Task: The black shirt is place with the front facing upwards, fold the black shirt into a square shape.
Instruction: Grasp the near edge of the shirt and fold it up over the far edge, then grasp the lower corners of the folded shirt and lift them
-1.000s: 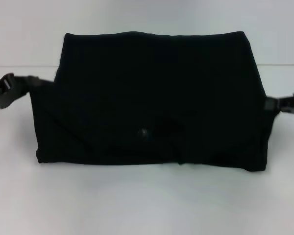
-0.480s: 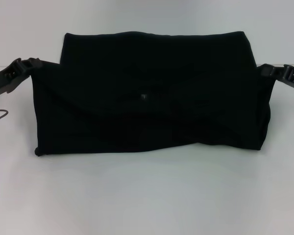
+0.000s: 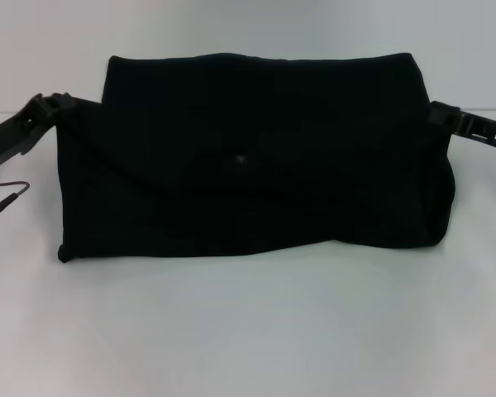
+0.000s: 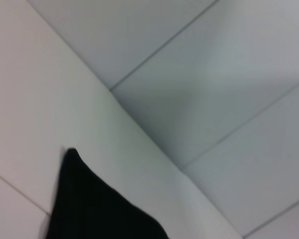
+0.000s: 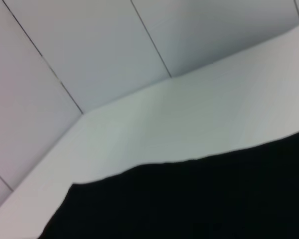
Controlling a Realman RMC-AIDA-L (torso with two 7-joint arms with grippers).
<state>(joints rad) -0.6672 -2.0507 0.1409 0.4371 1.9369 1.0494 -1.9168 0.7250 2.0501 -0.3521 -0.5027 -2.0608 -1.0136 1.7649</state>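
The black shirt (image 3: 256,157) is seen as a soft, matte cloth gathered into a wide, roughly rectangular bundle on the smooth white table (image 3: 248,331). Its near part is lifted and hangs as a curtain-like panel, with a wavy, uneven lower hem and faint diagonal creases running across the front. Behind that panel a flat layer with a straight far edge and squared corners lies on the table. No lettering is visible on the cloth; only a small pale speck near the middle of the panel can be made out.

The left gripper (image 3: 50,107) is placed at the lifted panel's upper left corner, and the right gripper (image 3: 442,114) at the panel's upper right corner. Both are of dark, hard plastic. Each meets the cloth at its corner, and the fingers are clenched on the fabric.

In the left wrist view a pointed black tip of the shirt (image 4: 94,204) is shown against the white surface. In the right wrist view a broad black edge of the shirt (image 5: 199,199) lies across the table, with pale panelled walls behind.
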